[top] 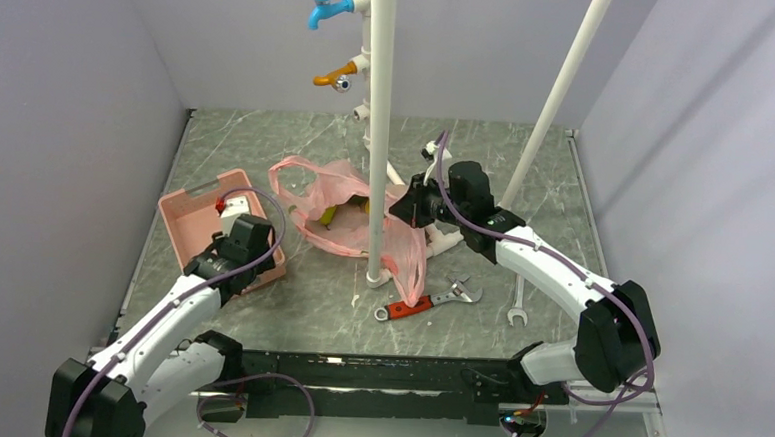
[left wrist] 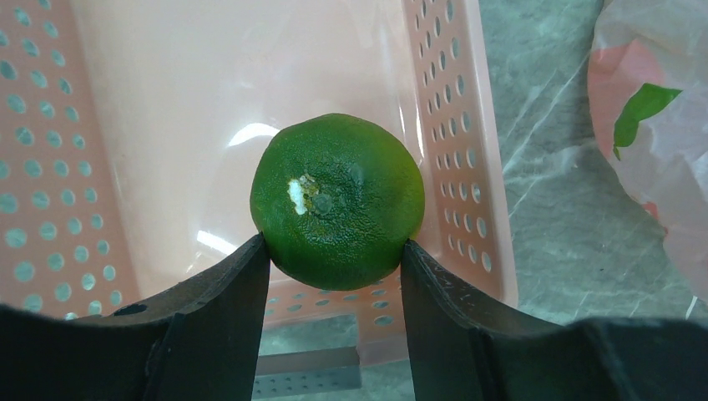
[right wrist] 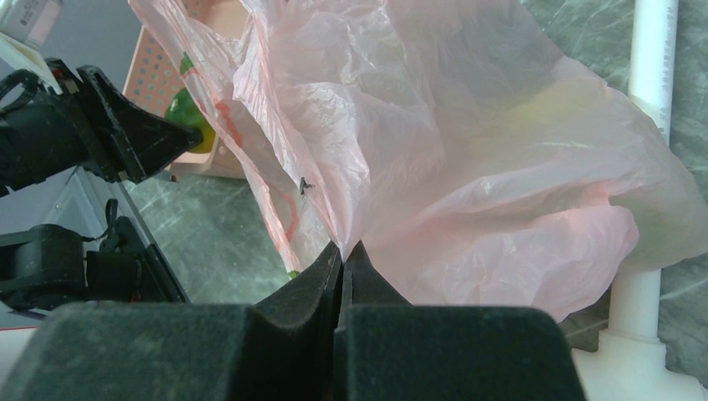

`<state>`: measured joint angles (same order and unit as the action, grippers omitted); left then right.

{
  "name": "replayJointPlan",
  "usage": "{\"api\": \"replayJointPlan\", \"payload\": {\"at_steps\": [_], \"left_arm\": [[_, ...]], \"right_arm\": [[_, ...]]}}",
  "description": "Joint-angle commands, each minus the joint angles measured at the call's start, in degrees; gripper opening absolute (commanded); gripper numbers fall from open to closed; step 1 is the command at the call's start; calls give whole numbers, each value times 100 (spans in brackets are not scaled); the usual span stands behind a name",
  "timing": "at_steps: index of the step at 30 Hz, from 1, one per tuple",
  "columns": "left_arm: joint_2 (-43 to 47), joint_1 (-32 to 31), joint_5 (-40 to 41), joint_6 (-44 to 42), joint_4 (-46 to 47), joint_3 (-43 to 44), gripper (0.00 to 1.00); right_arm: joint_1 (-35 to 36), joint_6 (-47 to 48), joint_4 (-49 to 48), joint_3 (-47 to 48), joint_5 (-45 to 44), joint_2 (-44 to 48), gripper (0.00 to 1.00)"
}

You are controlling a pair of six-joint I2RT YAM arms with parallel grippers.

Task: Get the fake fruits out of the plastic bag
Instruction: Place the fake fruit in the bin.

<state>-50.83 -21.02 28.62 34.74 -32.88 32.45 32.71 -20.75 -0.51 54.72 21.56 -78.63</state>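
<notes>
My left gripper point(left wrist: 334, 251) is shut on a round dark green fake fruit point(left wrist: 337, 200) and holds it above the floor of the rigid pink basket point(left wrist: 467, 125). From above, the left gripper point(top: 228, 220) is over the basket point(top: 188, 218). The pink plastic bag point(top: 334, 201) lies mid-table around a white post. A yellow-green fruit point(top: 331, 216) shows through it. My right gripper point(top: 404, 204) is shut on the bag's right side. In the right wrist view, the right gripper point(right wrist: 342, 251) pinches a fold of the bag point(right wrist: 467, 167), with a yellowish shape point(right wrist: 551, 109) inside.
An upright white pipe point(top: 378, 128) stands against the bag; a slanted pipe point(top: 560, 97) rises at the right. Blue point(top: 325, 5) and orange point(top: 336, 76) taps are at the back. A red-handled adjustable wrench point(top: 424, 301) and a spanner point(top: 517, 305) lie near the front.
</notes>
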Motion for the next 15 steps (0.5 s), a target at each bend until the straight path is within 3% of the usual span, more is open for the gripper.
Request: {"api": "replayJointPlan", "payload": {"at_steps": [1, 9, 15], "left_arm": [[-102, 45, -270, 130, 431, -61, 46], [-186, 54, -350, 326, 289, -121, 52], [-19, 53, -235, 328, -169, 129, 74]], "right_arm": [[-33, -11, -285, 39, 112, 142, 0], [-34, -114, -390, -6, 174, 173, 0], [-33, -148, -423, -13, 233, 148, 0]]}}
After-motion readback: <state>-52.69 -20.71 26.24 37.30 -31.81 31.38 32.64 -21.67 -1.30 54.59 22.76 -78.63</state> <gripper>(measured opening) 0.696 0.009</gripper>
